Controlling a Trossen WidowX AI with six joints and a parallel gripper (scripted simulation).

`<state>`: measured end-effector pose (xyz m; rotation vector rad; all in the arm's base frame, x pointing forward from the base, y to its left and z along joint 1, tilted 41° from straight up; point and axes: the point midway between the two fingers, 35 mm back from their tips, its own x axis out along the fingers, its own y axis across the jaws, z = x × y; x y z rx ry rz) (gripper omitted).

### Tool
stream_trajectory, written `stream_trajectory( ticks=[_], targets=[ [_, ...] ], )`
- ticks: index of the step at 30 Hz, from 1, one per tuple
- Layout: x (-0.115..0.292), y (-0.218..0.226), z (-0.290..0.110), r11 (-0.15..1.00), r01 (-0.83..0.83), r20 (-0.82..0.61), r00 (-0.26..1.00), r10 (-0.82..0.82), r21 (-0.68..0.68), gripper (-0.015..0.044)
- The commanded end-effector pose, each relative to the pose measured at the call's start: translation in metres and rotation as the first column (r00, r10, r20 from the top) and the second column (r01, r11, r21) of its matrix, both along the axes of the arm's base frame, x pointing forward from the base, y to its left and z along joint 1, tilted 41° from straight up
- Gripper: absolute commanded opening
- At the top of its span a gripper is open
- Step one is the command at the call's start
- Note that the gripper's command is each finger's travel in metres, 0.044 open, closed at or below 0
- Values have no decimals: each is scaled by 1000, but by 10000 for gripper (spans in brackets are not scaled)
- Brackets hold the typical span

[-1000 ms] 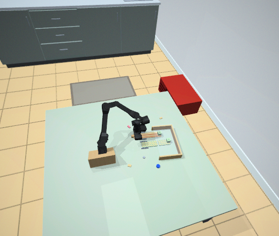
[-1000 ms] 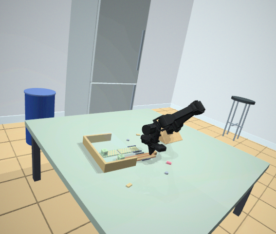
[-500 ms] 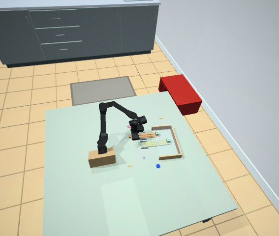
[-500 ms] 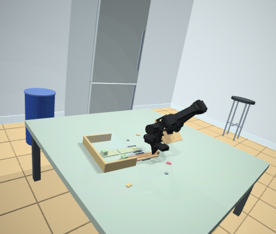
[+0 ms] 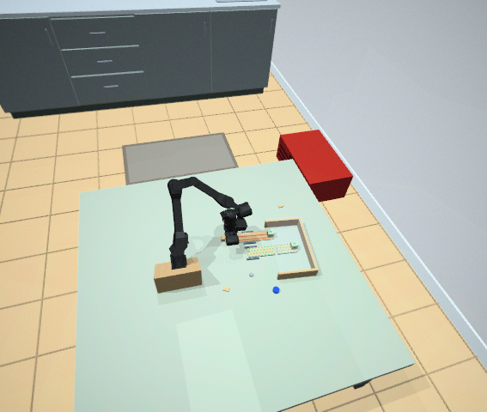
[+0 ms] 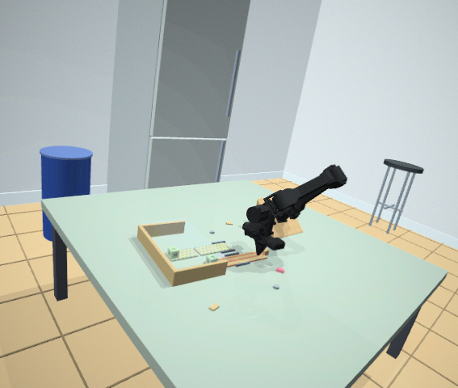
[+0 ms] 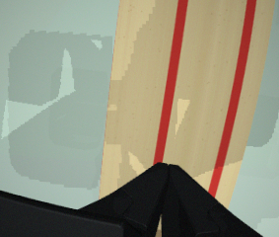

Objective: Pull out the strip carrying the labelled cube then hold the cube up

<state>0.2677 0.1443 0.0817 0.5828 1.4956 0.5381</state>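
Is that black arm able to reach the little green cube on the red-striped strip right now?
Probably yes. The cube sits uncovered at the strip's far end, by the tray's open side, and the gripper rests on the same strip's near end. Its fingers are shut, so they'd need opening first.

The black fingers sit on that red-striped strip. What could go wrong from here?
The closed fingers seem only to press on the striped strip, not pinch it, so they could slip off. The small cube on its far end sits close to the tray wall and might snag or tumble.
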Motion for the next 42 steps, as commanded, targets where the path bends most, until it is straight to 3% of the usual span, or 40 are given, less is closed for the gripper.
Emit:
stream_trajectory(
  ticks=[1, 42],
  targets=[
    [-13, 2, -6, 1000, -9, -28, 1000, 8, -5, 0],
    [-73, 3, -4, 1000, -9, -32, 999, 9, -4, 0]
  ],
)
